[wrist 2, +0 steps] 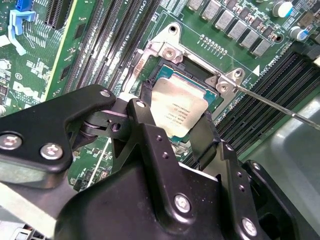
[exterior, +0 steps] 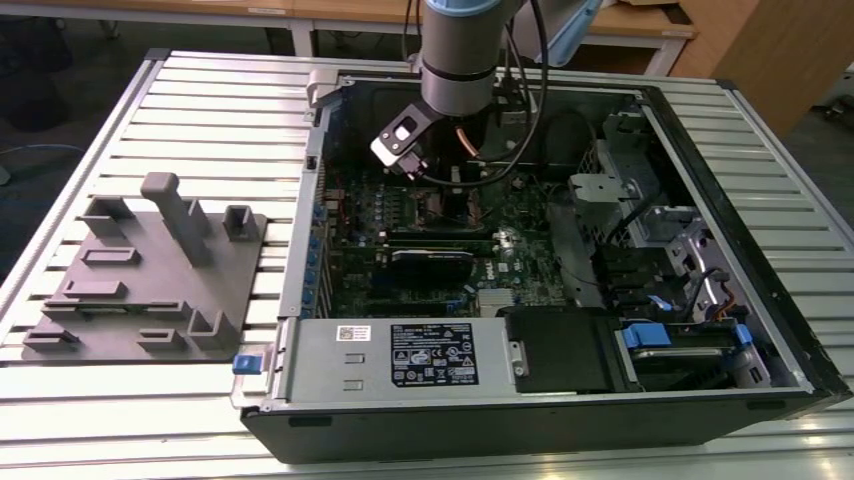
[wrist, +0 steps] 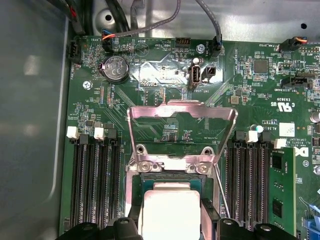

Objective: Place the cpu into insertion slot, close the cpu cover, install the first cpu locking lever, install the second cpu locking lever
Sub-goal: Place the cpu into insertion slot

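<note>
Now, gripper [wrist 2: 174,122] clamped on cpu [wrist 2: 177,106], pale silvery sq top w/ small print, cpu cover [wrist: 182,110] raised.

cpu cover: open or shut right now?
Open. In the first wrist view the cpu cover stands swung up on its hinge, board showing through its square opening; the cpu is uncovered.
</note>
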Robot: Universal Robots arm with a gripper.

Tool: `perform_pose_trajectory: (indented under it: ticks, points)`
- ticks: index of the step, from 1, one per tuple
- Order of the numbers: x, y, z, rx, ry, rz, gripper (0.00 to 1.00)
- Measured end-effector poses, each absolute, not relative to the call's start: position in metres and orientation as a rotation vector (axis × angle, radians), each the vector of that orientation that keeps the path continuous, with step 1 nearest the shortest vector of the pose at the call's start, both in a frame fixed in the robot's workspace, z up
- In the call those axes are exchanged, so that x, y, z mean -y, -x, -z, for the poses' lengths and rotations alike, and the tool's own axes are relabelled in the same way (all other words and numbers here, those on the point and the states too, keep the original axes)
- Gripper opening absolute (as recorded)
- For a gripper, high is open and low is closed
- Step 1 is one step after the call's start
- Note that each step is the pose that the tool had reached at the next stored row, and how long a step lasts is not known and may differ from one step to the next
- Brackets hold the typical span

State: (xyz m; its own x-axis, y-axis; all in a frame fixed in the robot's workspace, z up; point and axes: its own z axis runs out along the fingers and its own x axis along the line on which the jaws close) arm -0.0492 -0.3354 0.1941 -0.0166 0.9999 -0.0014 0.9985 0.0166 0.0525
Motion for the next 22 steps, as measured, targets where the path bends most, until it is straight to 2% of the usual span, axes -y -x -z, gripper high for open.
perform_pose_trajectory:
  ticks: [22]
  points:
    - [0.335, 0.0491, -0.1932, -2.199, -2.189, -0.056, 0.54]
